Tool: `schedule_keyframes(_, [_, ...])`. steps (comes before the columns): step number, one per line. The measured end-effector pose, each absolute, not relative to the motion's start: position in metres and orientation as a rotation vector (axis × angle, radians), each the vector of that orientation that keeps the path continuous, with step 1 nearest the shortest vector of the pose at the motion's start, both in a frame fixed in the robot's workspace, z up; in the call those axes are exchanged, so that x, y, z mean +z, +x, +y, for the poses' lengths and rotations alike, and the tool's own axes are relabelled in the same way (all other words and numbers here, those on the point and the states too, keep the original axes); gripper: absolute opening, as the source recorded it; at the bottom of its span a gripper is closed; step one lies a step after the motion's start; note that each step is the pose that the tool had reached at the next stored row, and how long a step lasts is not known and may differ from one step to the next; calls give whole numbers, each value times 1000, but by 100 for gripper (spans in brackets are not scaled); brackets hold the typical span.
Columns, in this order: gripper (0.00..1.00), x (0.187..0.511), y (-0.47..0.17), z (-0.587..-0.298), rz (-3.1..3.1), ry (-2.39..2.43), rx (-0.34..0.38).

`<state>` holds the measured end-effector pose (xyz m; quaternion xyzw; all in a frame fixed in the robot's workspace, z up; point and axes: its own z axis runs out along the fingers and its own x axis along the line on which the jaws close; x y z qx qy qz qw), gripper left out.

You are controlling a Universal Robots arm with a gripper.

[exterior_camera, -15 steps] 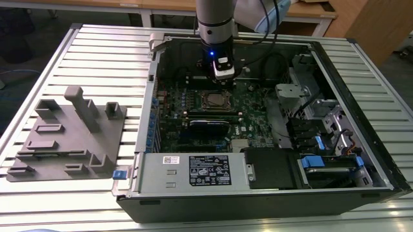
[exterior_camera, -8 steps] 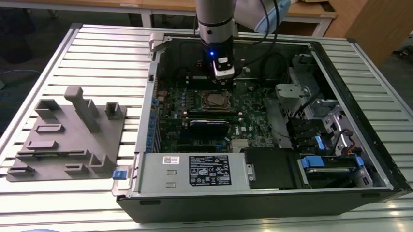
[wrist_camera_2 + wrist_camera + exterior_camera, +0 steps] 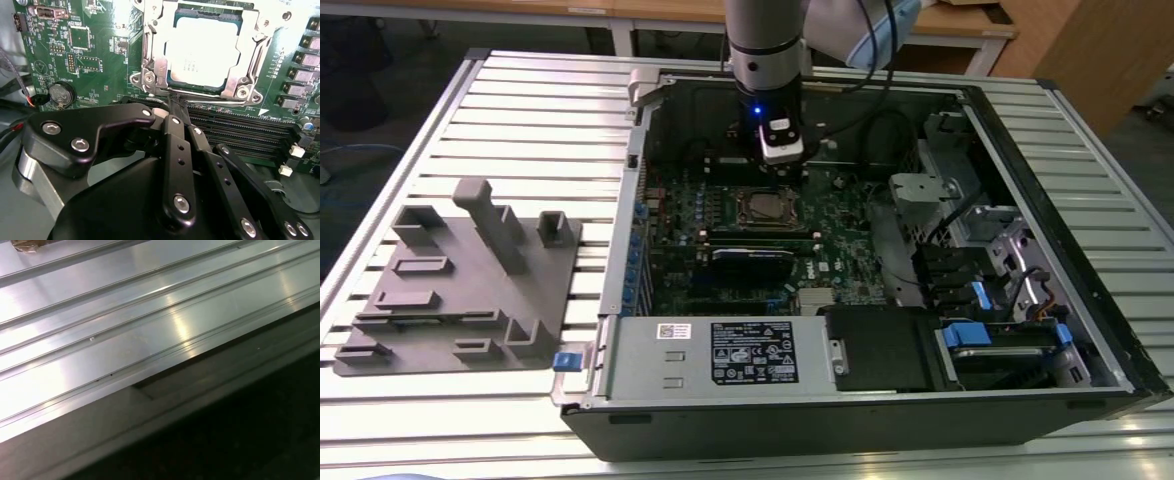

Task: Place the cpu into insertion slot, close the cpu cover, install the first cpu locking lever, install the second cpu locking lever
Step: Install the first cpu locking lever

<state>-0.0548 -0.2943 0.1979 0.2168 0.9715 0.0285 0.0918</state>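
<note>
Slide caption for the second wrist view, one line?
Shut hand at the edge of the cpu cover, which frames the cpu on the green board.

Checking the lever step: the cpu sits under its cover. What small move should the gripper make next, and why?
Probably press down on the slot's edge nearest the jaws, where a lever seems to run: the cpu is seated, the cover closed over it, and the gripper, jaws together, is there.
</note>
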Motion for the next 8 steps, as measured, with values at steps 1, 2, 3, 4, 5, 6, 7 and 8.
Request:
schedule_keyframes(1, [11,198,-55,-294,2883,656,83])
schedule_keyframes(2, [11,198,-55,-294,2880,668,82])
schedule_keyframes(3, [11,198,-55,-294,2878,676,81])
schedule_keyframes(4, [11,198,-55,-294,2877,678,81])
schedule_keyframes(5, [11,198,-55,-294,2877,680,81])
schedule_keyframes(6, [11,198,-55,-294,2877,680,80])
schedule_keyframes(7, [11,199,-55,-294,2877,681,80])
schedule_keyframes(8, [11,200,-55,-294,2876,681,81])
